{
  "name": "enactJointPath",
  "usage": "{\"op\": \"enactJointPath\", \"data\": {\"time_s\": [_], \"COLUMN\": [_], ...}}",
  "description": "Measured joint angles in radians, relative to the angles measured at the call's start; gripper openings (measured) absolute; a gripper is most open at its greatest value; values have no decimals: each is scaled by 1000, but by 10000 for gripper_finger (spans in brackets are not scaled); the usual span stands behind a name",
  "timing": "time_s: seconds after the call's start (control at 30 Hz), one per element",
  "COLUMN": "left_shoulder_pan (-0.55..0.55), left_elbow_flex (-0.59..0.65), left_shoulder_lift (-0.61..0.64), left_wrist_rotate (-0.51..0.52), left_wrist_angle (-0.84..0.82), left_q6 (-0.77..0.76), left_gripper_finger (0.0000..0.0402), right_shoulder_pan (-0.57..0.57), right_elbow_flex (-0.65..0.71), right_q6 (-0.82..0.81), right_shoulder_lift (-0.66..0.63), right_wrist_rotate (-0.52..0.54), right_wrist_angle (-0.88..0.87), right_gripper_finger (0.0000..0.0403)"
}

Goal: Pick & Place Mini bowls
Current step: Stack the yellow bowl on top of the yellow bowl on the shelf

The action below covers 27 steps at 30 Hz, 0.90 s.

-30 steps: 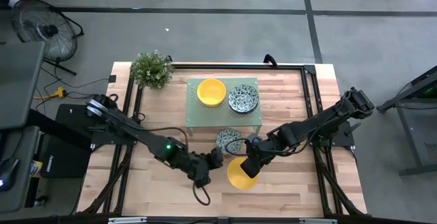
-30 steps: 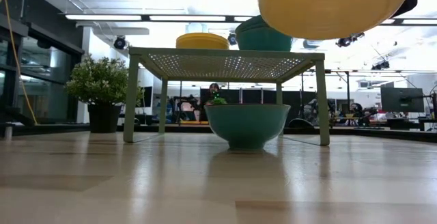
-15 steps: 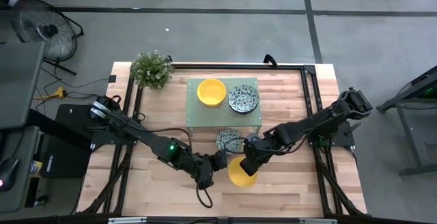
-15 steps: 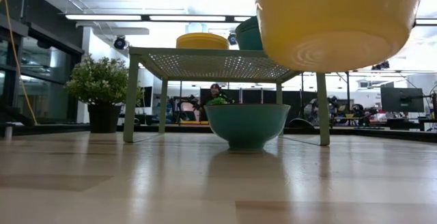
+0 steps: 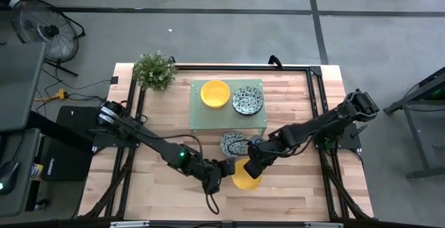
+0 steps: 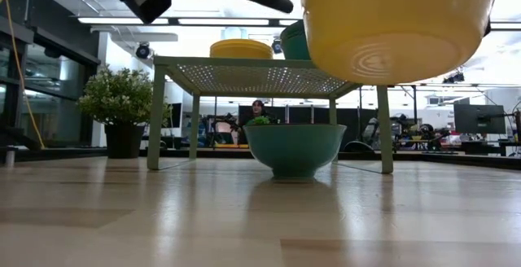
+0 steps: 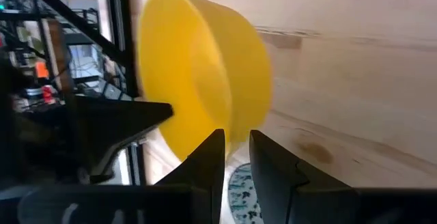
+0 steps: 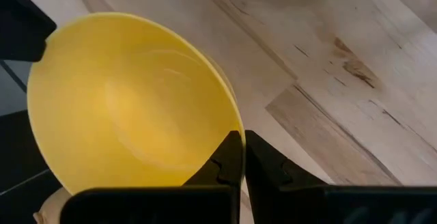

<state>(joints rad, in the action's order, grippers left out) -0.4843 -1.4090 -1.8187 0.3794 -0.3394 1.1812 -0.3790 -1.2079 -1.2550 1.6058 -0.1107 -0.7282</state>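
Observation:
A plain yellow mini bowl (image 5: 243,177) hangs above the near middle of the table, with my right gripper (image 5: 252,168) shut on its rim. In the low view this bowl (image 6: 399,19) is clear of the wood. My left gripper (image 5: 227,167) stands just left of it, its fingers (image 7: 213,149) a narrow gap apart and right at the bowl's outer wall (image 7: 205,80); whether they touch it I cannot tell. A patterned bowl (image 5: 233,143) sits on the table just in front of the pale green stand (image 5: 201,117). On the stand rest another yellow bowl (image 5: 215,93) and a patterned one (image 5: 247,101). My right gripper pinches the yellow bowl's rim (image 8: 235,125) on the side nearest the gripper, one finger inside the bowl and one outside. The fingers slant down from the table's right. The bowl is lifted clear of the table and tilted, its bottom showing in the low view.
A small leafy plant (image 5: 154,70) stands at the far left corner. The stand's legs (image 6: 155,120) and the bowl in front of it lie just beyond the grippers. Bare wood (image 5: 292,186) spreads along the near edge, left and right of the grippers.
My left gripper has moved toward the table's right and down, up to the yellow bowl, rolling about its own axis; it now shows at the top of the low view. The yellow bowl in my right gripper has sunk a little, still clear of the table.

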Motion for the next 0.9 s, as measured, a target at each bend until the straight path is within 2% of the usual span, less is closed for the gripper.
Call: {"op": "enactJointPath", "data": {"time_s": [0.57,0.9], "left_shoulder_pan": [2,6], "left_elbow_flex": [-1,0], "left_shoulder_lift": [-16,-17], "left_wrist_rotate": [-22,-33], "left_wrist_angle": [29,-13], "left_q6": [5,-7], "left_gripper_finger": [65,65], "right_shoulder_pan": [20,21], "right_elbow_flex": [0,0], "right_q6": [45,42], "right_shoulder_lift": [0,0], "right_wrist_rotate": [5,-5], "right_wrist_angle": [39,54], "right_gripper_finger": [0,0]}}
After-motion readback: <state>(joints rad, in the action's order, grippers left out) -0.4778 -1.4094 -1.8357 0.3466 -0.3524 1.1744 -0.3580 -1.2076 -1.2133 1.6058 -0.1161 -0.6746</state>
